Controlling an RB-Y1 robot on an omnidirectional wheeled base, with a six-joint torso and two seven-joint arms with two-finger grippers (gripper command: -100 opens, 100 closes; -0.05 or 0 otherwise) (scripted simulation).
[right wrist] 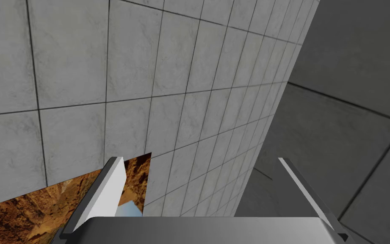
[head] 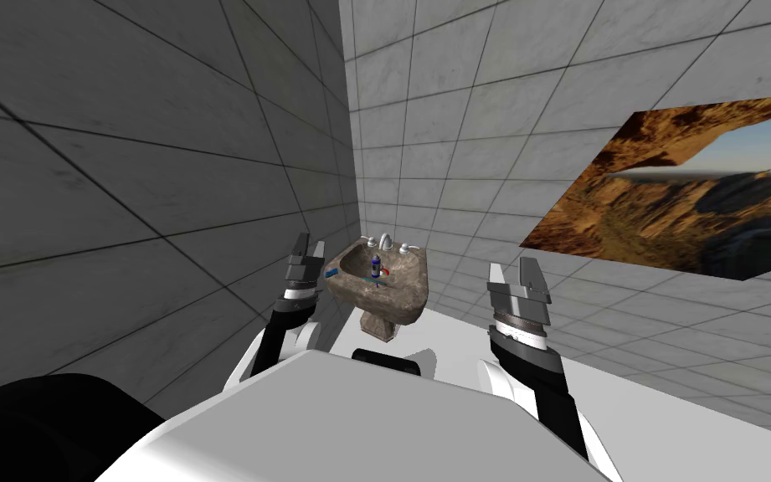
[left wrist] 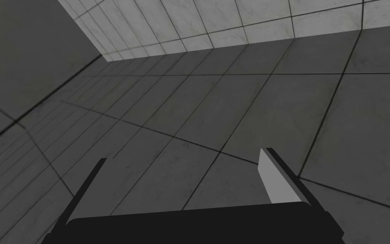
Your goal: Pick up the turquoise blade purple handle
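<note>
You face a tiled corner. The stone-look pedestal sink [head: 408, 294] stands at the back wall, with the dark side wall close on its left and open floor on its right. Your left gripper [head: 308, 249] hangs just beside the sink's left rim and your right gripper [head: 516, 269] is well apart from it, both with jaws wide and empty. The turquoise blade [head: 377, 282], too small to make out well, lies in the basin beside a blue bottle [head: 375, 268].

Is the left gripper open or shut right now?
Open: the left gripper has its fingers wide apart, nothing between them.

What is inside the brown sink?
A small blue bottle stands in the sink, a red item beside it, a thin turquoise piece in front. The basin floor behind the bottle is covered; a purple handle is too small to tell.
</note>
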